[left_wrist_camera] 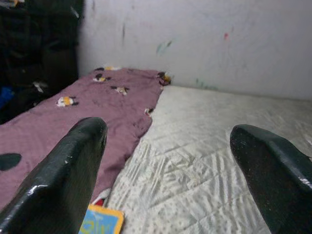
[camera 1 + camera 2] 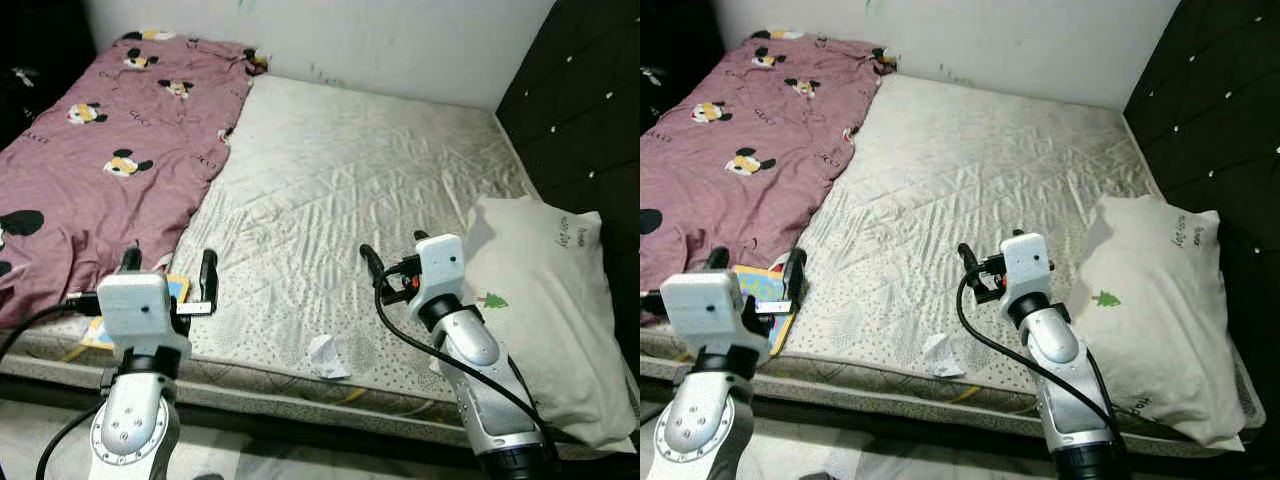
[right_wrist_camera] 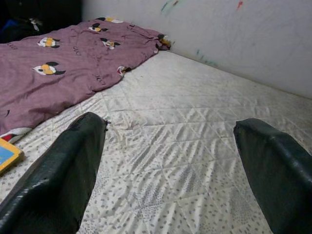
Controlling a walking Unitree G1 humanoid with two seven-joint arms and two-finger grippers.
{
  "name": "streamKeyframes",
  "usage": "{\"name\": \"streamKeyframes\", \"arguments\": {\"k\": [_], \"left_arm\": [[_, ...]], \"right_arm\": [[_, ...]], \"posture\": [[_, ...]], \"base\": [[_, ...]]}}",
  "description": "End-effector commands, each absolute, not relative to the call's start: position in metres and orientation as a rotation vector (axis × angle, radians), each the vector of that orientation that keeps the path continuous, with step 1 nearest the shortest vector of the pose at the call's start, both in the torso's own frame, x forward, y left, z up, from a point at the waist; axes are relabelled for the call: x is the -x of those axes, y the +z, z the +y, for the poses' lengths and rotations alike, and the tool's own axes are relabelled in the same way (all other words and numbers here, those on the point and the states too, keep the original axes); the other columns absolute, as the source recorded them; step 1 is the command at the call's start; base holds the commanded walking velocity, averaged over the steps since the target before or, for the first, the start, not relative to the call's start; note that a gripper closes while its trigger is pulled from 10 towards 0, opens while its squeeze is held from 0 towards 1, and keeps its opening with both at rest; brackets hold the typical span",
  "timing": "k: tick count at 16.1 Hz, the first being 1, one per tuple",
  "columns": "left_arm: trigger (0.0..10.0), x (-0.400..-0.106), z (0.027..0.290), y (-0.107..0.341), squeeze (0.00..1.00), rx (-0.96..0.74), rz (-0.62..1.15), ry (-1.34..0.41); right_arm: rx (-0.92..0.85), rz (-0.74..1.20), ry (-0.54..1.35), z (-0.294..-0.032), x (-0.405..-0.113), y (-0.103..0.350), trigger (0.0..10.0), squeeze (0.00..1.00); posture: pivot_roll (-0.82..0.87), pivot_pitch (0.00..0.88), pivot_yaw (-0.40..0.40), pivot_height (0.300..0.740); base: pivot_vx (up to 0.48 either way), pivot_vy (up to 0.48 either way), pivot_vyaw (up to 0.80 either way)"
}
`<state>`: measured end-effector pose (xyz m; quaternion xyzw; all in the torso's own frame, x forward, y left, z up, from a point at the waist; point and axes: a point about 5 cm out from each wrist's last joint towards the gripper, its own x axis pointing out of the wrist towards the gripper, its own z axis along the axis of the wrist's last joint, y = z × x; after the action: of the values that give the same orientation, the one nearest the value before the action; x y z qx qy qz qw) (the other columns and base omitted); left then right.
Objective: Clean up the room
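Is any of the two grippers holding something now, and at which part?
Nothing is held. The left gripper and the right gripper are both open above the mattress, with nothing between the fingers.

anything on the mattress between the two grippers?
One crumpled white scrap near the mattress front edge, between left gripper and right gripper; seen in both eye views.

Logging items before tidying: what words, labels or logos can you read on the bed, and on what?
"GUCCI": faint, repeated print on the purple blanket, among cartoon mouse heads; only just legible.
Pillow: small dark script near its top corner, too blurred to read; a green tree logo lower down, no words.
Book at the mattress edge: colourful cover, its lettering too small to read.
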<state>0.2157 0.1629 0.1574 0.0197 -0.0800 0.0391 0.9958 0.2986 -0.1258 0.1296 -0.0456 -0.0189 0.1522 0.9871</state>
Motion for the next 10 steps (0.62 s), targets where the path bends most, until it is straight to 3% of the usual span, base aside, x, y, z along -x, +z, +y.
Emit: {"name": "streamKeyframes", "arguments": {"k": [1,8,10], "left_arm": [[10.0,-0.2157,0.1603,0.1584,0.00,-0.033,-0.158,0.067],[10.0,-0.2193,0.1593,0.1541,0.00,0.008,-0.115,0.082],[10.0,-0.2194,0.1587,0.1540,0.00,0.017,-0.115,0.095]], "right_arm": [[0.090,-0.037,0.297,-0.1299,-0.2977,0.1307,10.0,0.00],[0.093,-0.025,0.298,-0.1297,-0.2975,0.1298,10.0,0.00],[0.093,-0.023,0.296,-0.1296,-0.2982,0.1296,10.0,0.00]], "posture": [[0.06,0.108,-0.111,0.676],[0.06,0.108,-0.119,0.601],[0.06,0.108,-0.122,0.601]], "base": [[0.000,0.000,0.00],[0.000,0.000,0.00],[0.000,0.000,0.00]]}}
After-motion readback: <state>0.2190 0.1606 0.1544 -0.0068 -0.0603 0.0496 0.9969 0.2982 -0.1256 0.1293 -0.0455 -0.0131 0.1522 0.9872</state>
